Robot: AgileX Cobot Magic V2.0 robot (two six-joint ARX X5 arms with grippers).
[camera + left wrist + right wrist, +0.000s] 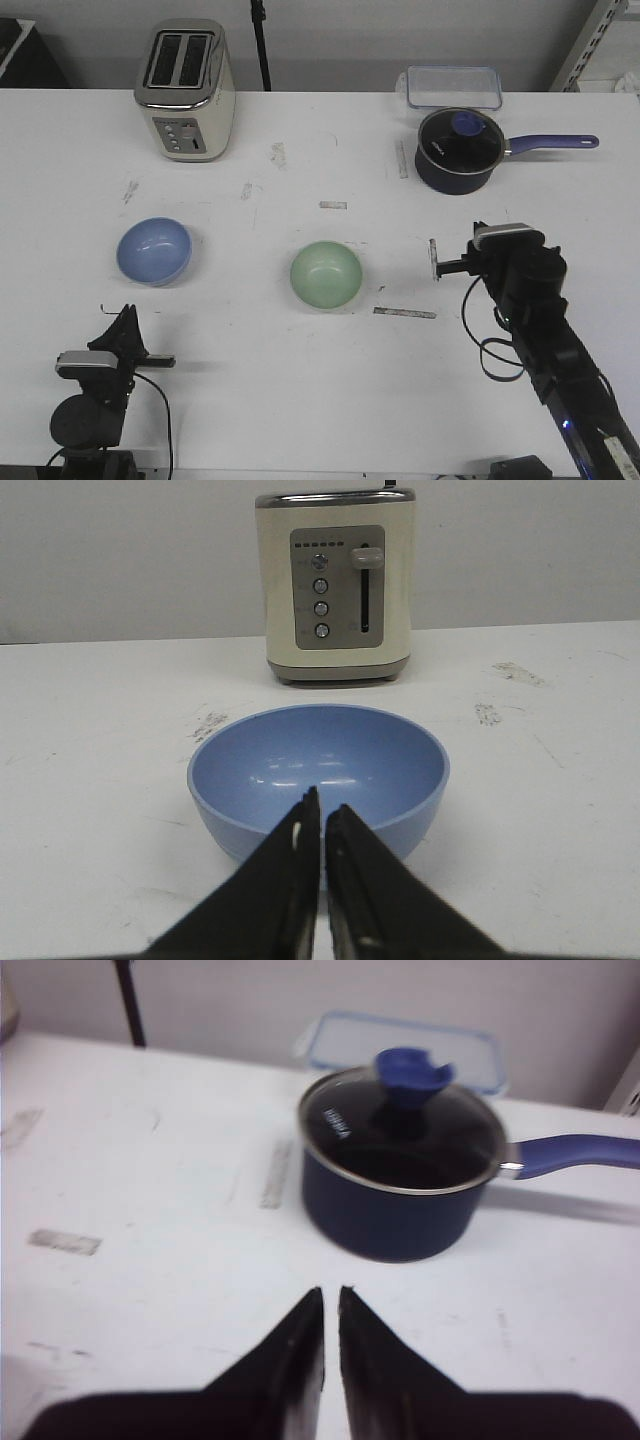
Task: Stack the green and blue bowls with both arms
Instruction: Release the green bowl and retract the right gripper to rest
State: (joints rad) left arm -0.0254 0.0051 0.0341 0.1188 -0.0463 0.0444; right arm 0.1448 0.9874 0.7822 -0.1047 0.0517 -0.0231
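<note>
Two bowls apart: blue bowl [154,250], green bowl [326,275]

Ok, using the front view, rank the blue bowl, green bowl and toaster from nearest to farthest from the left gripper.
1. Blue bowl, just ahead of the left gripper.
2. Green bowl, off toward the table's middle.
3. Toaster, at the far edge.

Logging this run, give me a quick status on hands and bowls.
Left hand shut, empty, facing blue bowl. Right hand shut, empty, facing saucepan. Green bowl apart, unstacked. Nothing between bowls.
</note>
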